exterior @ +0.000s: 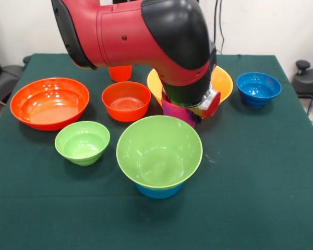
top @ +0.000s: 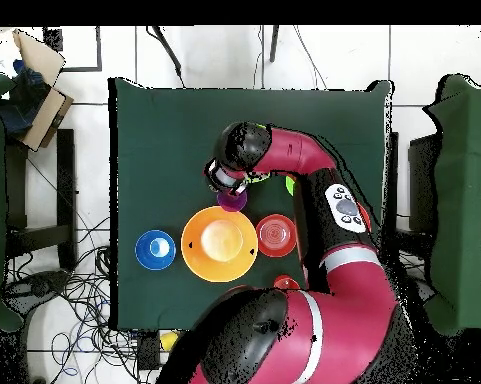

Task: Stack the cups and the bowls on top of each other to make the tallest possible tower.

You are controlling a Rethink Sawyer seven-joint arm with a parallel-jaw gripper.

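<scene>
- Red and black arm (exterior: 146, 36) low over the middle of the green table (exterior: 261, 172), wrist end right above the purple cup (exterior: 178, 111).
- Gripper (exterior: 190, 107) mostly hidden behind the wrist housing and the cup in the front view; cannot tell whether open or closed.
- Purple cup just behind the big green bowl (exterior: 159, 151), in front of the large yellow-orange bowl (exterior: 223, 80); only its side visible under the wrist. In the overhead view, a sliver of purple (top: 232, 200) beside the arm's end, just above the yellow-orange bowl (top: 219, 243).
- Tower (exterior: 159, 166) at the table's near middle: big green bowl nested on a light blue bowl (exterior: 158, 191), only the blue bowl's bottom showing under the green rim. Nothing else on the stack.
- Small green bowl (exterior: 82, 141) just left of the tower, standing alone.
- Medium red-orange bowl (exterior: 126, 100) behind the small green bowl, near the arm; seen in the overhead view (top: 275, 234) right of the yellow-orange bowl.
- Large red-orange bowl (exterior: 49, 102) at the left side of the table, apart from the rest.
- Dark blue bowl (exterior: 258, 88) at the right side, beside the yellow-orange bowl; in the overhead view (top: 155, 249) to that bowl's left.
- Orange-red cup (exterior: 120, 73) behind the medium red-orange bowl, top hidden by the arm.
</scene>
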